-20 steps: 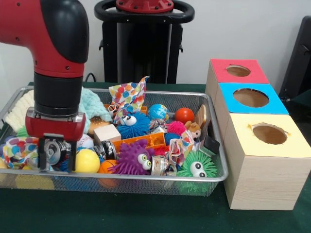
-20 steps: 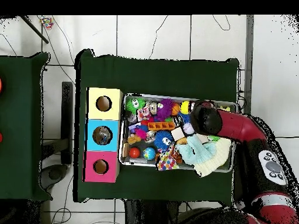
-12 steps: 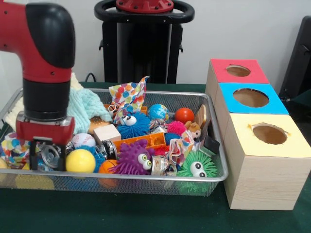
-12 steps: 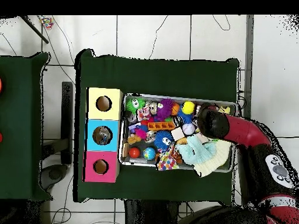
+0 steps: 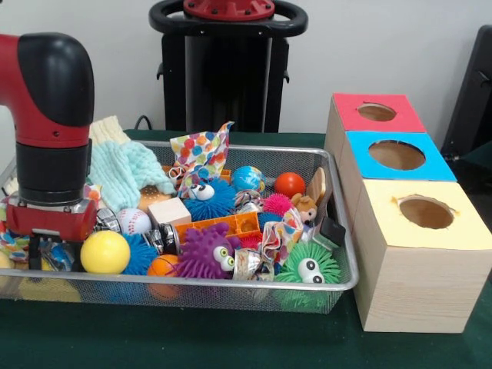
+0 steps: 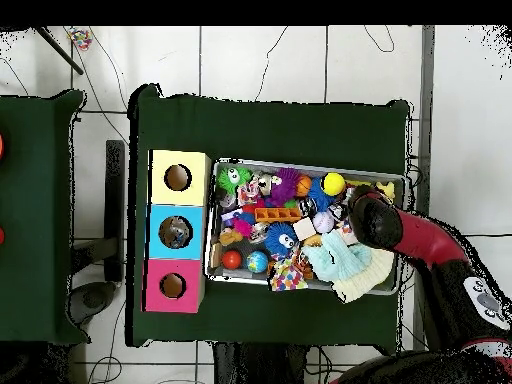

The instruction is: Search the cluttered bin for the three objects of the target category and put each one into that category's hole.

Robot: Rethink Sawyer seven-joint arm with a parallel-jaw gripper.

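a green cloth covers the table (image 5: 192,338), with a wire bin (image 5: 231,283) of toys beside three boxes with holes: red box (image 5: 377,113), blue box (image 5: 397,155), yellow box (image 5: 425,212). the step looks like searching; nothing is carried. the gripper (image 5: 44,252) sits low at the bin's end farthest from the boxes; i cannot tell how its jaws stand. a yellow ball (image 5: 105,251) lies just beside it. next it needs a clean grip.
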